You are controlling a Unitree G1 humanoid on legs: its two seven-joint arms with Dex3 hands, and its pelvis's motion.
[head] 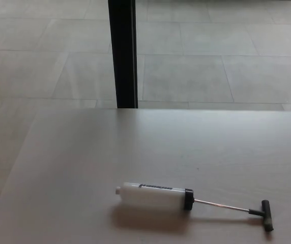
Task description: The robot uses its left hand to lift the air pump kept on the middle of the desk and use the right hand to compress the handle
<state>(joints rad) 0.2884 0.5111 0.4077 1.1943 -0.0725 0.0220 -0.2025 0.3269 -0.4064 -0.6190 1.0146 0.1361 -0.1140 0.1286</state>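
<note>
Air pump (155, 196) — white barrel, black cap, rod extended — lying flat.

Pale wood-grain surface (84, 168) fills lower frame. Beyond its far edge, grey tiled floor (211, 61). Black vertical post (122, 53) rises from behind the surface's far edge, left of centre.

No part of the robot's body shows in the head view: neither arm, hand nor forearm is visible, so nothing of its look can be told.
</note>
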